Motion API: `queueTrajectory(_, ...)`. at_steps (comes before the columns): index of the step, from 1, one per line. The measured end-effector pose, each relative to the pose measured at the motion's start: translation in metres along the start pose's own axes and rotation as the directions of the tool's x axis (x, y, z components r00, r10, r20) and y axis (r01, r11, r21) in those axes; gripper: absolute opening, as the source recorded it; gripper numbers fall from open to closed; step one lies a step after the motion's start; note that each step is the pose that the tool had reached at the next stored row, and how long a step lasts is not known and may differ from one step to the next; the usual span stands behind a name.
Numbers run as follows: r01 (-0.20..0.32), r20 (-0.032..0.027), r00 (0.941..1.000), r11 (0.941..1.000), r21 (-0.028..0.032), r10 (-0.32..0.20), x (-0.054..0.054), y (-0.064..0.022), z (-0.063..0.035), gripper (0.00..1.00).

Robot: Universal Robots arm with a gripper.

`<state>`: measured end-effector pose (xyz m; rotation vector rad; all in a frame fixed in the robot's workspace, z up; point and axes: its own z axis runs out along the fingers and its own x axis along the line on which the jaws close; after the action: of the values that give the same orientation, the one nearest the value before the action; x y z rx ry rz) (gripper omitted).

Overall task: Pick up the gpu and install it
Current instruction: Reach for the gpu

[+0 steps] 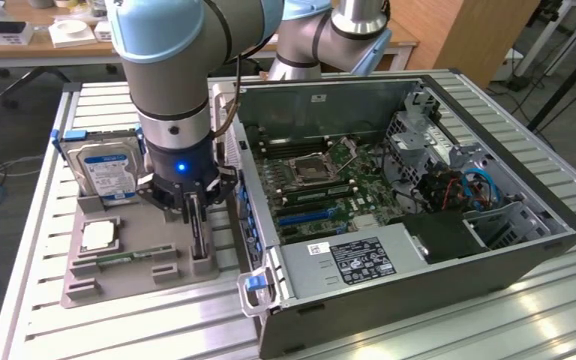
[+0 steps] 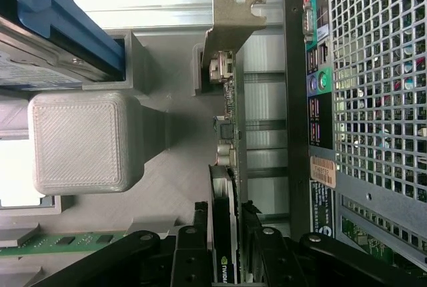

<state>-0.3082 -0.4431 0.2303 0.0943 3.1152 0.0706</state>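
The gpu (image 1: pixel 200 234) stands on its edge in a slot of the grey holder tray (image 1: pixel 118 289), at the tray's side closest to the computer case. In the wrist view the gpu (image 2: pixel 230 133) shows as a thin green board with a black face and a metal bracket at its far end. My gripper (image 1: pixel 193 206) is straight above the card and low over it. Seen from the wrist, the gripper (image 2: pixel 225 240) has one black finger (image 2: pixel 199 237) on each side of the card's near end. The jaws are still slightly wider than the card.
A silver hard drive with a blue label (image 1: pixel 108 169), a processor (image 1: pixel 100 235) and a memory stick (image 1: pixel 128 259) also sit in the tray. The open computer case (image 1: pixel 528 255) with its motherboard (image 1: pixel 318 180) stands just to the exterior view's right of the gripper. A grey holder post (image 2: pixel 83 141) rises beside the card.
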Motion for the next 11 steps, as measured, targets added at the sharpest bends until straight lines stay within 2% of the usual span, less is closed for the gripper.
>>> queueTrajectory(11,0.0,-0.0001,1.0,1.0,0.0001,0.0,0.0001,-0.0003,0.0006,0.33)
